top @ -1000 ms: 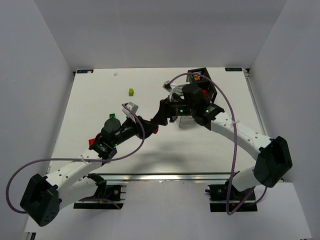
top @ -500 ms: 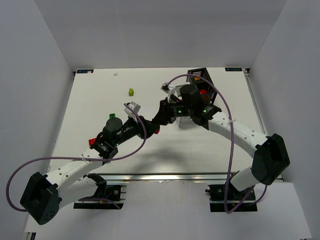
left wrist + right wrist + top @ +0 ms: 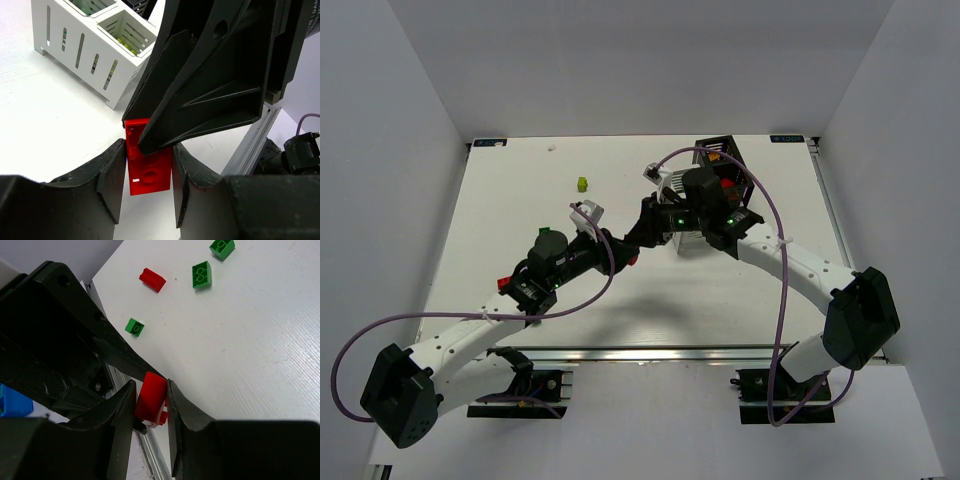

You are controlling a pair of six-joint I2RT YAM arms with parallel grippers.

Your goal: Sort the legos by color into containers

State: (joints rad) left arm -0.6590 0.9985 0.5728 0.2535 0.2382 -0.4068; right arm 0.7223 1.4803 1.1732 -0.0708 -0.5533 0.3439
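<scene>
Left hand and right hand meet tip-to-tip, both clamped.

red lego held by left tool, white bin behind

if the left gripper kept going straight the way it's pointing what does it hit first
The right gripper: it faces the left gripper tip to tip, both jaws on the same red brick. The white bin probably lies farther behind.

Red brick top hidden behind right pincer; white bin cropped.
</scene>
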